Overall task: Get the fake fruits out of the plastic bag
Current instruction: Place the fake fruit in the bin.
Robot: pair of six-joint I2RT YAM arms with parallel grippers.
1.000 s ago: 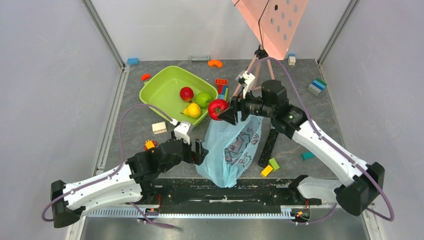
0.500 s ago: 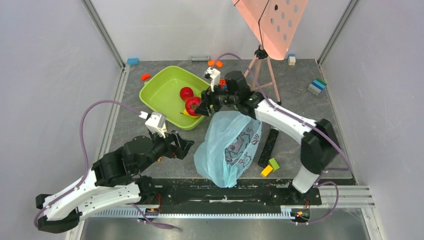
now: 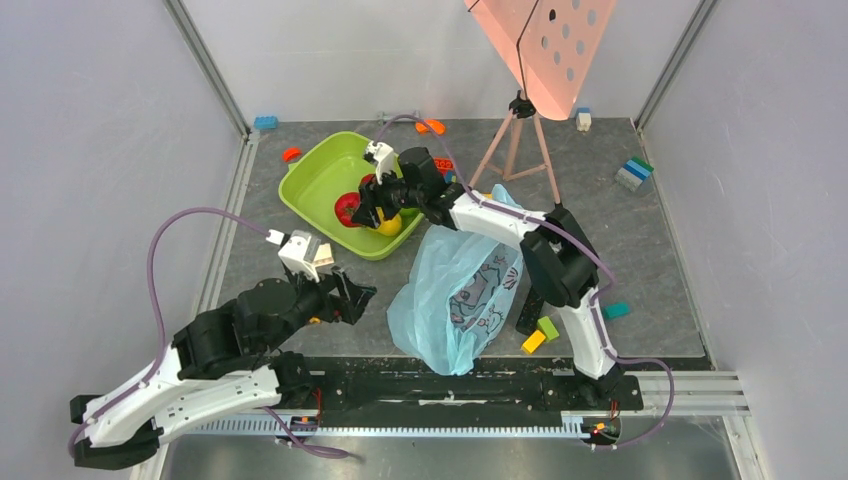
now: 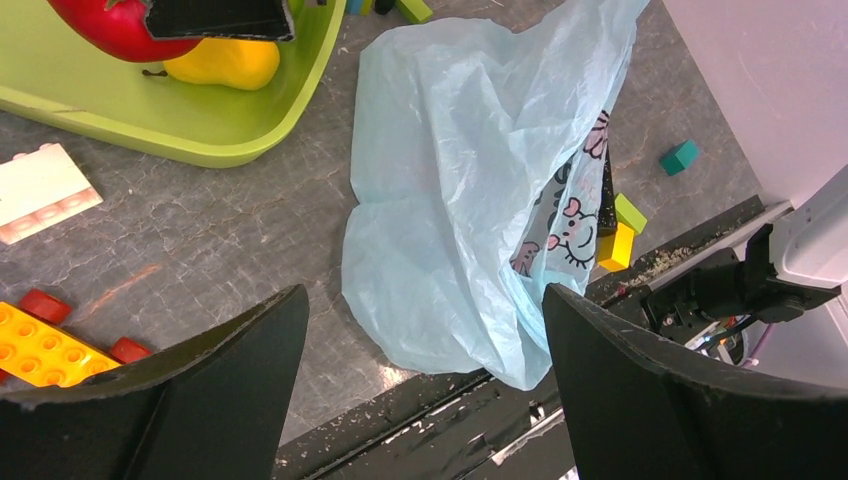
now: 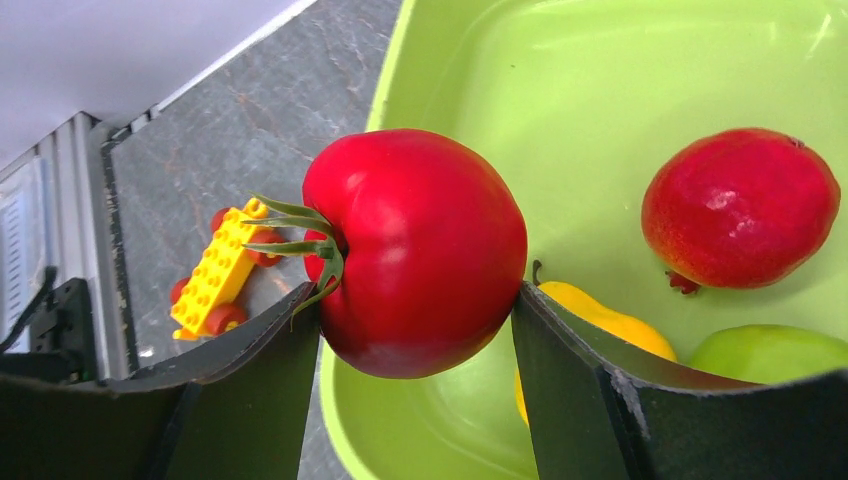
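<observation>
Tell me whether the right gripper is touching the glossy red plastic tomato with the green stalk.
Touching. The right wrist view shows the right gripper clamping the red tomato, a finger pressed against each side.

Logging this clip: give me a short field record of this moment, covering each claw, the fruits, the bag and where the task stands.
right claw: shut on red tomato, held over the green tub
left claw: open, empty, high over the table left of the bag
in tub: red fruit, yellow fruit, green apple
plastic bag: crumpled on the table beside the tub; no fruit visible in it
task stage: tomato not yet released
</observation>
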